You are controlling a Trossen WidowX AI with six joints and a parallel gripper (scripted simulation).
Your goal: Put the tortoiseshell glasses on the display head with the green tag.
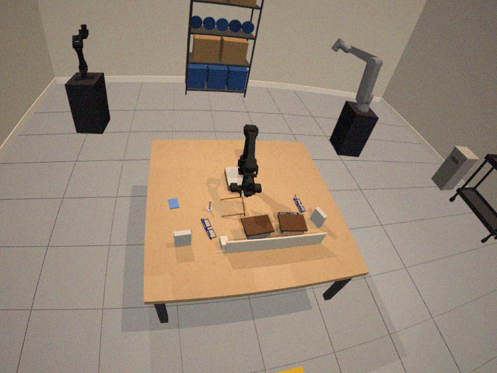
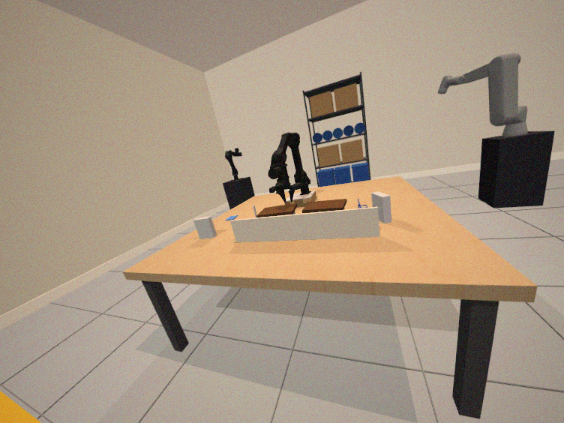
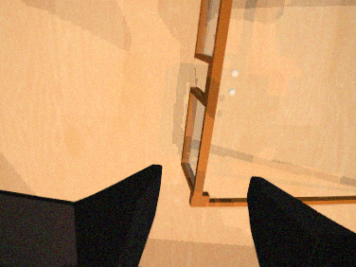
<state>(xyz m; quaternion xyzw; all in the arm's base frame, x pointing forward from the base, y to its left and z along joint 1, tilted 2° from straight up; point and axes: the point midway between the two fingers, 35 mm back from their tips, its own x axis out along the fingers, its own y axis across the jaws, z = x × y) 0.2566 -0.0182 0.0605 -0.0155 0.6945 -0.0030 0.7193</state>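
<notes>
The tortoiseshell glasses (image 1: 243,206) (image 3: 213,95) lie on the table (image 1: 200,272), temples unfolded and pointing left in the top view. My gripper (image 1: 244,195) (image 2: 286,198) (image 3: 204,181) hangs just above one end of their front bar. Its fingers stand apart on either side of the frame corner without touching it. Two brown-topped display heads (image 1: 257,225) (image 1: 292,221) (image 2: 276,209) (image 2: 324,205) stand behind a long white wall (image 1: 277,242) (image 2: 304,225), just in front of the glasses. I cannot see a green tag in any view.
Blue glasses (image 1: 207,227) lie left of the wall and another blue pair (image 1: 299,203) lies right of the heads. White blocks (image 1: 182,237) (image 1: 318,216), a small white peg (image 1: 209,207), a blue card (image 1: 173,203) and a white box (image 1: 232,174) by the arm's base also stand on the table.
</notes>
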